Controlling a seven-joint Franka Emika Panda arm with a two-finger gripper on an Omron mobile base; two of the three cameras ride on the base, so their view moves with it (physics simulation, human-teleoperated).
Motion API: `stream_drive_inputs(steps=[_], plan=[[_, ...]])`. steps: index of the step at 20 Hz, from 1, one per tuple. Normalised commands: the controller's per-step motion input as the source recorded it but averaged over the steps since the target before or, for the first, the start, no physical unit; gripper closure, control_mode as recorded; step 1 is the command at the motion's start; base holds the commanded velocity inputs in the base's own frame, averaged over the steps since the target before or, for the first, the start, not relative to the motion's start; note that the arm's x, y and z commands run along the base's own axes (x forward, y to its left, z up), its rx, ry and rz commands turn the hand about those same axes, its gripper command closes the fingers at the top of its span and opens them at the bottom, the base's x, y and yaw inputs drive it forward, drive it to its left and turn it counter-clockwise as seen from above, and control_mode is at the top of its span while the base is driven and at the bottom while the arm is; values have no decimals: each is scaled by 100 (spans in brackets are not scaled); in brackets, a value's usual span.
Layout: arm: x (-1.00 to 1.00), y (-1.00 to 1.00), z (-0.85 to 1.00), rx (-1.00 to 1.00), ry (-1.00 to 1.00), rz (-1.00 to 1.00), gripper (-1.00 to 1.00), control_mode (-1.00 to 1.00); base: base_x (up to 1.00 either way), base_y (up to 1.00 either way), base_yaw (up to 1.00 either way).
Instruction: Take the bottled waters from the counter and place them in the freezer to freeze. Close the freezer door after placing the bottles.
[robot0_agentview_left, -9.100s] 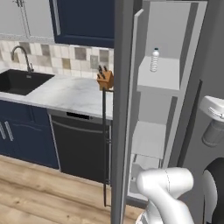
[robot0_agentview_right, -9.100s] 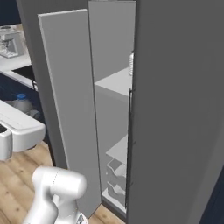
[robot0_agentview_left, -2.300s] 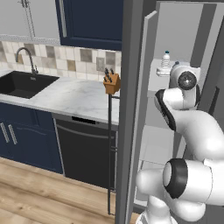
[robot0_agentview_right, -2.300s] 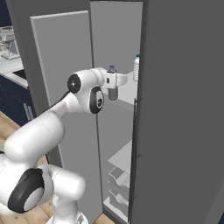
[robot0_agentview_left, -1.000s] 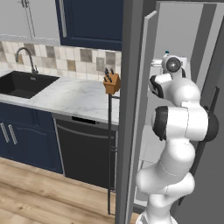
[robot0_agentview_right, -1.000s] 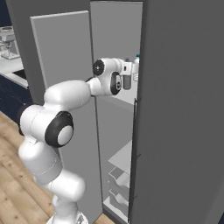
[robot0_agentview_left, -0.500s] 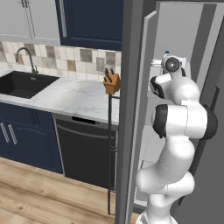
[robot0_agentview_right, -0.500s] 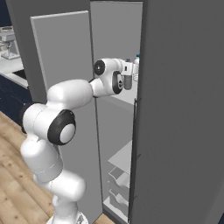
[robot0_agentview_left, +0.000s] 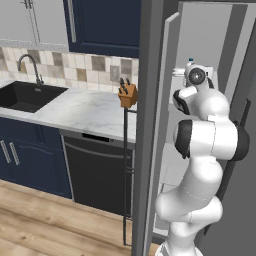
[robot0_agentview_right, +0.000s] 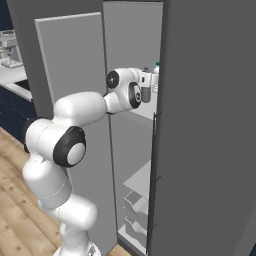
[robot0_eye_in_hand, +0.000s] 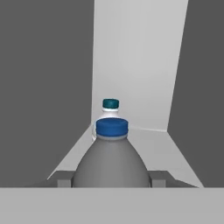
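My gripper (robot0_eye_in_hand: 111, 179) is shut on a bottled water (robot0_eye_in_hand: 111, 162), grey with a blue cap, held upright between the fingertips (robot0_eye_in_hand: 61, 178). It hangs just above the white upper shelf (robot0_eye_in_hand: 151, 142) inside the freezer (robot0_agentview_left: 210, 30). A second bottled water (robot0_eye_in_hand: 110, 109) stands farther back on that shelf. In the left base view the hand (robot0_agentview_left: 195, 75) reaches past the open freezer door (robot0_agentview_left: 150, 125). In the right base view the gripper (robot0_agentview_right: 150, 82) sits at the freezer's opening, with a blue cap (robot0_agentview_right: 157, 65) just above it. The counter (robot0_agentview_left: 85, 107) lies to the left.
A wooden knife block (robot0_agentview_left: 127, 95) stands on the counter's right end, a black sink (robot0_agentview_left: 27, 95) at its left. A black dishwasher front (robot0_agentview_left: 97, 170) sits below. Lower white freezer shelves (robot0_agentview_right: 140, 182) show under the arm. The door (robot0_agentview_right: 70, 55) stands close on the arm's left.
Over the last seconds the arm rose and stretched into the freezer with the bottle. In the last second the hand has sunk slightly.
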Motion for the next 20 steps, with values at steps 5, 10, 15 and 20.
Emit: stream_drive_inputs(steps=[5, 10, 15, 20], plan=[[0, 0, -16, 1, 0, 0, 100, -100, 0, 0, 0], [0, 0, -17, 1, 0, 0, -100, -100, 0, 0, 0], [0, 0, -5, 0, 0, 0, -100, -100, 0, 0, 0], [0, 0, 0, 0, 0, 0, -100, -100, 0, 0, 0]])
